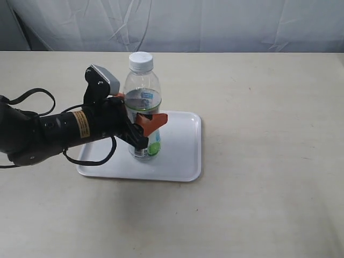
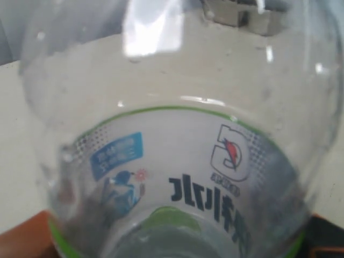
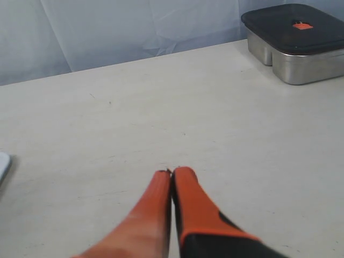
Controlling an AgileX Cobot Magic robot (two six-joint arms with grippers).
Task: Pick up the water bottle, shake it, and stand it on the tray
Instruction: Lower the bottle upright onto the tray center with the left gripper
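The water bottle [image 1: 143, 80], clear with a white cap and a green, white and blue label, is held upright just above the white tray [image 1: 183, 146]. My left gripper [image 1: 141, 110] reaches in from the left and is shut on the bottle's middle, one orange finger [image 1: 153, 120] across its front, the other behind it. In the left wrist view the bottle [image 2: 177, 161] fills the picture, and orange finger bases [image 2: 24, 239] show at the lower corners. My right gripper [image 3: 171, 173] is shut with nothing in it, above bare table, outside the exterior view.
A metal box with a dark lid [image 3: 295, 37] stands on the table beyond the right gripper. A corner of the tray [image 3: 2, 164] shows at that view's edge. The beige table [image 1: 269, 134] extends to the right of the tray; a white curtain hangs behind.
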